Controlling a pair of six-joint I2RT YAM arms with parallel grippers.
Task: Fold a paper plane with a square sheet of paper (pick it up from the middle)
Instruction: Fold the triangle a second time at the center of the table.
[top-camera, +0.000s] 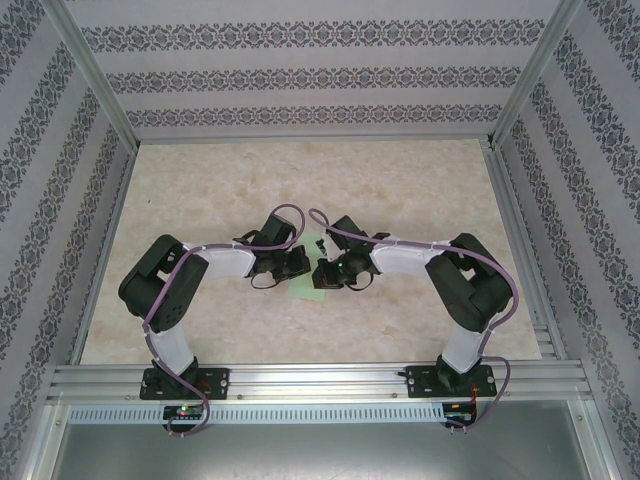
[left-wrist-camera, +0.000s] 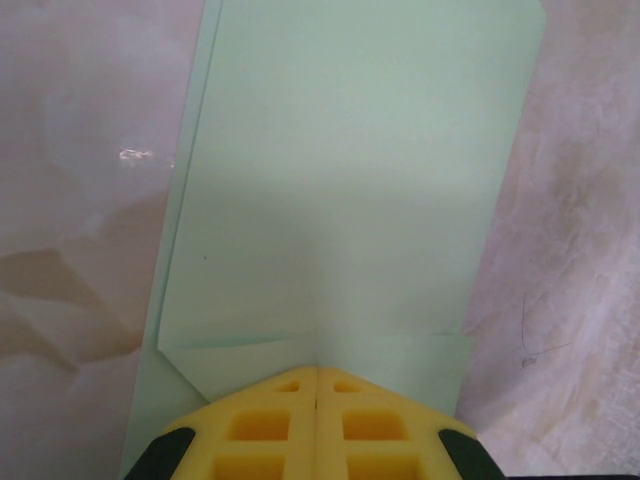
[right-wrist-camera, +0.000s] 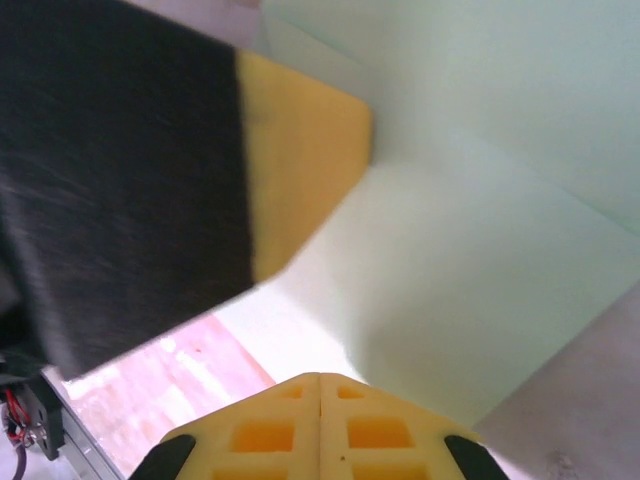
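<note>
**Crease step: both grippers closed over the paper**

Top view: left gripper (top-camera: 297, 263) and right gripper (top-camera: 328, 271) met mid-table (top-camera: 420, 200), green paper (top-camera: 312, 284) lying flat under them.

Left wrist: fingers shut, tips at the paper's (left-wrist-camera: 350, 180) near edge over a narrow flap (left-wrist-camera: 240, 362). Couldn't tell if anything was pinched.

Right wrist: right gripper (right-wrist-camera: 319, 378) shut too, over the paper (right-wrist-camera: 480, 230), the left one's finger (right-wrist-camera: 300, 150) close by.

My read: anchor with one, slide the other slowly along the crease, or the layers skew.

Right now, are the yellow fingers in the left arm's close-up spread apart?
No, the left gripper has its fingers pressed together, tips over the green paper.
</note>
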